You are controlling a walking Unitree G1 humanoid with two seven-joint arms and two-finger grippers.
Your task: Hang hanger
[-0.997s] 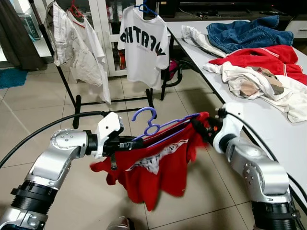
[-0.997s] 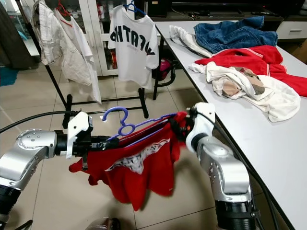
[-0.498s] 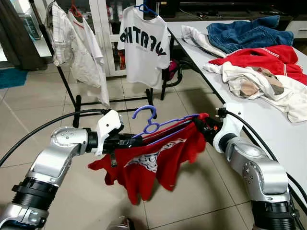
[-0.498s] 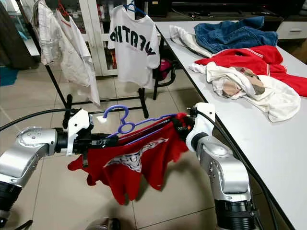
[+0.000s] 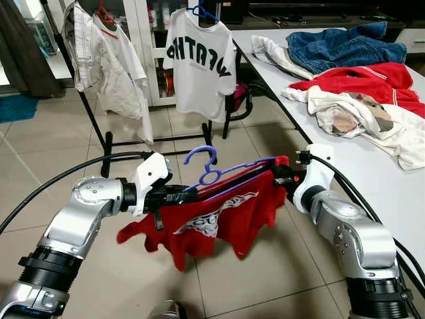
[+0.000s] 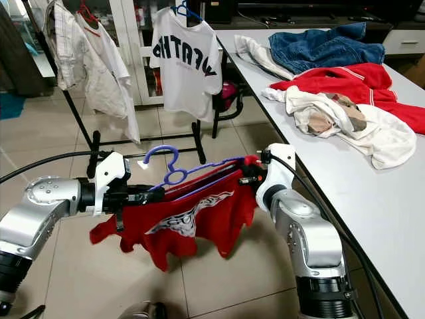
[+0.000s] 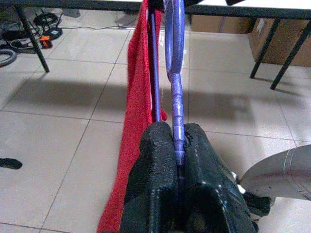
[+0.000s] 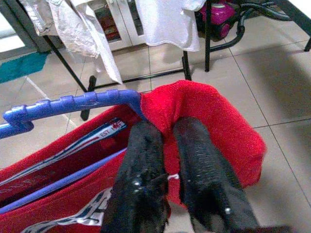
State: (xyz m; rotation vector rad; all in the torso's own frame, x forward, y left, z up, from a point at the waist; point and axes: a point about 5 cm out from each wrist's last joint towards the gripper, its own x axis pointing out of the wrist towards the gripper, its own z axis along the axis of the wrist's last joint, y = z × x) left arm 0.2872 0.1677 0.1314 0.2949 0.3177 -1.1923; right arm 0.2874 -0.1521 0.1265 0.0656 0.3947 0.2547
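Left eye view: a black clothes rack (image 5: 108,143) stands on the tiled floor (image 5: 40,143) ahead, carrying three garments, two pale ones (image 5: 109,63) to the left and a white T-shirt (image 5: 199,63) with dark letters on a blue hook to the right. A black cable (image 5: 60,179) curves in front of the rack's foot, between the robot and the rack. Behind the T-shirt sits a pink appliance (image 5: 237,96). Along the right runs a white table (image 5: 372,173) with a heap of clothes: blue jeans (image 5: 345,46), a red top (image 5: 362,80) and a white garment (image 5: 358,116).

The left gripper (image 5: 174,197) reaches in level from the left, its fingers (image 7: 155,194) pressed together on the blue hanger (image 5: 211,174) just below its hook. One red shirt (image 5: 212,222) hangs on this hanger, held in the air low over the floor, well short of the rack. The right gripper (image 5: 284,175) comes in from the right with the elbow bent; its fingers (image 8: 146,160) pinch the red cloth at the hanger's end.
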